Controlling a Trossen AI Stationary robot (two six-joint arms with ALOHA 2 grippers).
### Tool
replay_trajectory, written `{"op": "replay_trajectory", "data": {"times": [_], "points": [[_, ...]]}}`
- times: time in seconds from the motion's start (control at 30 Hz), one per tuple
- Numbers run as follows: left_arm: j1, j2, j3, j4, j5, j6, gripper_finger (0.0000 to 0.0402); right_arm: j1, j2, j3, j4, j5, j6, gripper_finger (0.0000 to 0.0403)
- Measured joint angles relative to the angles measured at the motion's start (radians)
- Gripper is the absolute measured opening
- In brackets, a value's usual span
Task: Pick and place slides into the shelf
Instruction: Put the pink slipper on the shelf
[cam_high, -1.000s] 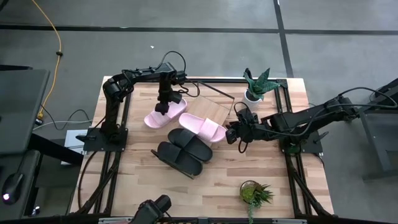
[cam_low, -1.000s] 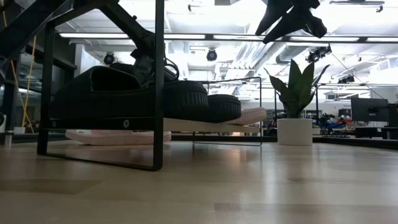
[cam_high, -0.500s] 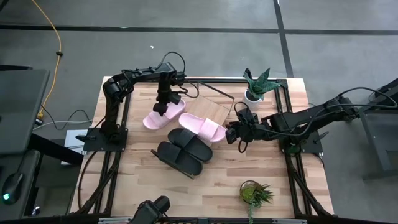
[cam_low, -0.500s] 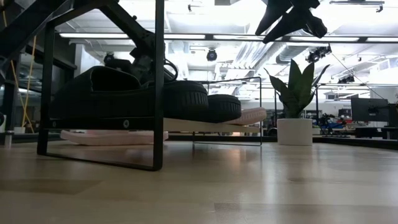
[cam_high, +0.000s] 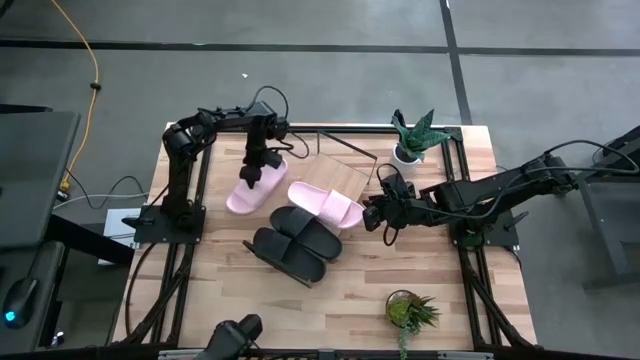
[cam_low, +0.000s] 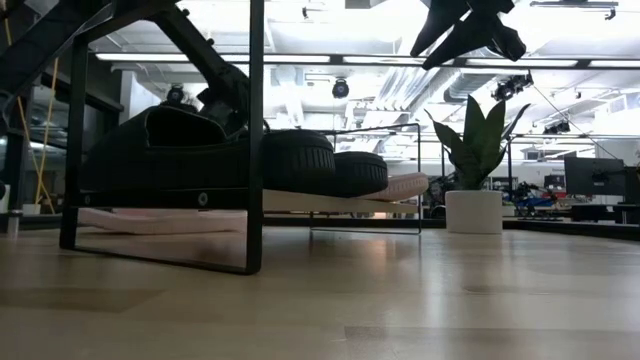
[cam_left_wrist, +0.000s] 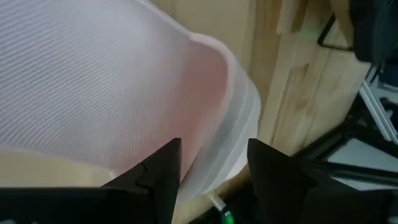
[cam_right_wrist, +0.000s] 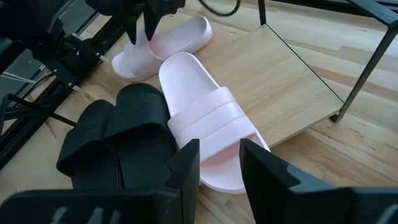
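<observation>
One pale pink slide (cam_high: 243, 195) lies sole-down on the table, left of the shelf's wooden board (cam_high: 345, 178). My left gripper (cam_high: 258, 168) stands on this slide from above. A second pink slide (cam_high: 327, 205) lies across the board's near left edge, raised above the table. Two black slides (cam_high: 290, 248) lie side by side on the shelf in front of it. My right gripper (cam_high: 383, 218) hangs open above the table to the right of the second pink slide (cam_right_wrist: 205, 124), with nothing between its fingers. My left gripper comes down on the pink slide at its strap (cam_right_wrist: 146, 46), fingers slanting down from the far side. In the left wrist view the slide's side edge (cam_left_wrist: 217, 155) runs between the two fingers (cam_left_wrist: 163, 171). The slide stays sole-down on the table. Whether a finger reaches under the strap I cannot tell.
A potted plant in a white pot (cam_high: 412, 140) stands at the far right behind the shelf. Another small plant (cam_high: 410, 310) stands near the front right. The shelf's thin black wire frame (cam_right_wrist: 367, 56) rises over the board.
My left gripper has gone a little toward the table's left and near edges and slightly down. The pink slide under it has slid along the table with it, away from the shelf, and turned to lie more steeply. My right arm has kept still.
</observation>
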Motion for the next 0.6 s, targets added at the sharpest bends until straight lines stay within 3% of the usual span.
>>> {"op": "replay_trajectory", "data": {"times": [0.4, 0.6], "points": [[-0.002, 0.0, -0.095, 0.003, 0.053, -0.006, 0.0172, 0.0, 0.0, 0.0, 0.0, 0.006, -0.01, 0.0105], [-0.002, 0.0, -0.093, 0.077, 0.067, -0.124, 0.0172, 0.0, 0.0, 0.0, 0.0, 0.006, -0.01, 0.0105]]}}
